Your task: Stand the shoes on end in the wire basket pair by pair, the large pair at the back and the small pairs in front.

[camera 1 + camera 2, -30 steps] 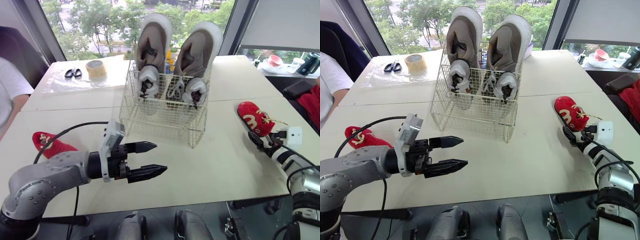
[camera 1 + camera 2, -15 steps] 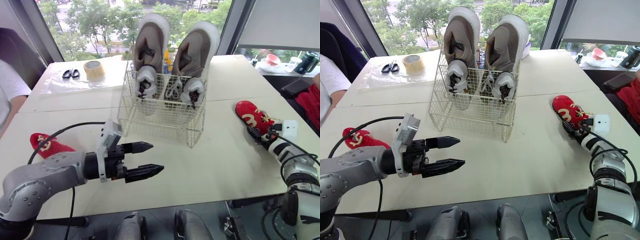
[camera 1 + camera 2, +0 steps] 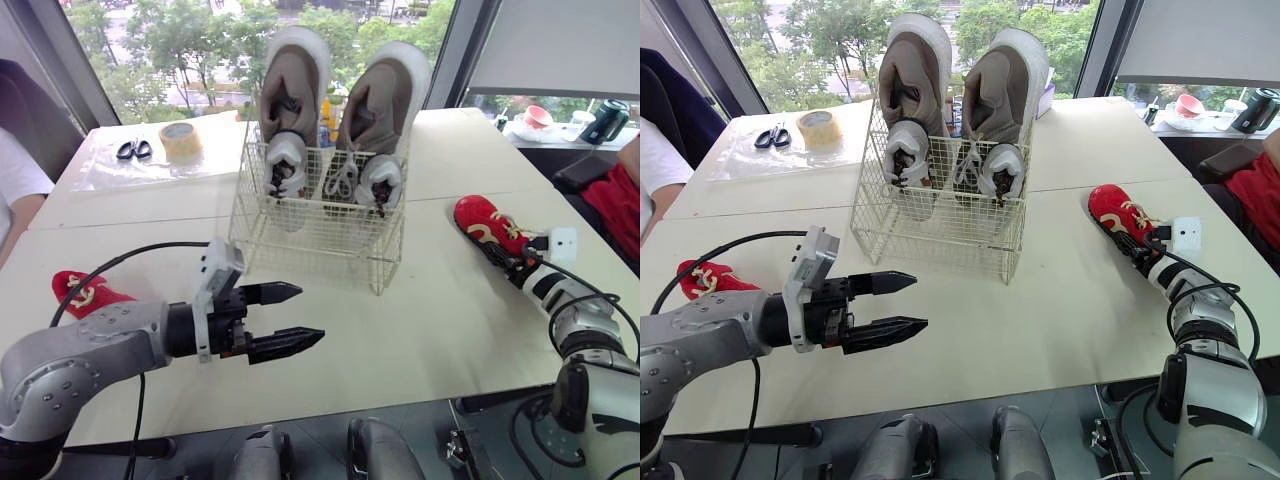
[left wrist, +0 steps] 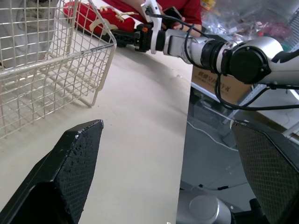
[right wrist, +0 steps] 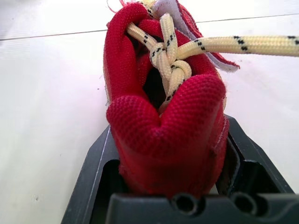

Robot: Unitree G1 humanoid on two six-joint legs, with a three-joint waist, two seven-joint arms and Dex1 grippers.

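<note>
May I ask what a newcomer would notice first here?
A pair of large brown sneakers stands on end in the white wire basket at the cream table's centre. The right gripper is shut on a small red lace-up shoe to its right; the open left gripper hovers before the basket.

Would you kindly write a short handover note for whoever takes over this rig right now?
Left end effector: open, empty, hovering over the table in front of the basket.
Right end effector: shut on the heel of the right red shoe, which lies on the table to the right of the basket.
Left red shoe: on the table beside the left arm.
Done: large pair on end at the back of the basket, grey pair in front of it.
Left: stand both red shoes on end at the front.
</note>
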